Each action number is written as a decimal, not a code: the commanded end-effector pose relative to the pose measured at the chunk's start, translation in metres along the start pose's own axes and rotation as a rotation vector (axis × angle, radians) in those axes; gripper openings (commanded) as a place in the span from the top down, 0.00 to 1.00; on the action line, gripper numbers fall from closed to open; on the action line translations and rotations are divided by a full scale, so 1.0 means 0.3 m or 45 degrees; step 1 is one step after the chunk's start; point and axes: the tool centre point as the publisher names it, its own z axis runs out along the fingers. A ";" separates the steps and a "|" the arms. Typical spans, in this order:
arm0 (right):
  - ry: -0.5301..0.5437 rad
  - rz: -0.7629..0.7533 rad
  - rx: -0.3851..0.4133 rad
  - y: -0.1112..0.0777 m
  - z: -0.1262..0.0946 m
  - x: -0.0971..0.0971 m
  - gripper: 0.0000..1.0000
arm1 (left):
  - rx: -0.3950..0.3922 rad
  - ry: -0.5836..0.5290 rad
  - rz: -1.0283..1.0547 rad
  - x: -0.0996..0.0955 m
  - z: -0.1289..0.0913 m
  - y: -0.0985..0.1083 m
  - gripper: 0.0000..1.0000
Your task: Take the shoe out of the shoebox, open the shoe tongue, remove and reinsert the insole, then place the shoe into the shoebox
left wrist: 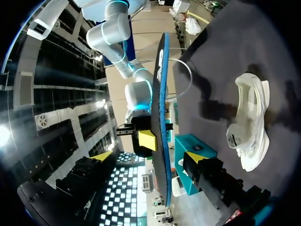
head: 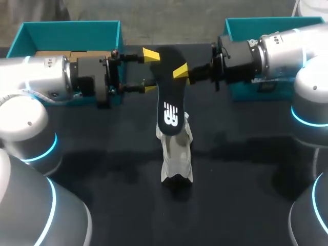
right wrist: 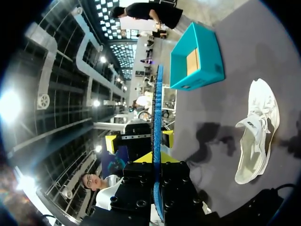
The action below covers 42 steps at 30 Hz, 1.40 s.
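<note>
A black insole (head: 169, 100) with a white logo hangs in the air above the table's middle, its lower end over the white shoe (head: 177, 154) lying on the dark tabletop. My right gripper (head: 178, 72) is shut on the insole near its upper end. From the other side, my left gripper (head: 150, 72) stands open with the insole's top between its fingers. In the left wrist view the insole (left wrist: 160, 108) runs edge-on between my left gripper's (left wrist: 149, 157) spread yellow tips. The right wrist view shows my right gripper (right wrist: 156, 161) clamping the blue-edged insole (right wrist: 156, 108), with the shoe (right wrist: 256, 132) off to one side.
A teal shoebox (head: 72, 33) stands at the back left behind my left arm. A second teal box (head: 241, 25) sits at the back right, partly hidden by my right arm. Both arms cross the rear of the table.
</note>
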 end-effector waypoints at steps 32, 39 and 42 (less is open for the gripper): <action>0.026 -0.016 -0.020 -0.014 0.017 -0.007 1.00 | -0.063 -0.008 -0.107 0.047 0.044 -0.002 0.85; 0.028 -0.019 -0.021 -0.015 0.017 -0.008 1.00 | -0.057 -0.003 -0.110 0.055 0.056 -0.006 0.89; 0.029 -0.018 -0.020 -0.016 0.017 -0.008 1.00 | -0.052 0.005 -0.111 0.061 0.058 -0.008 0.90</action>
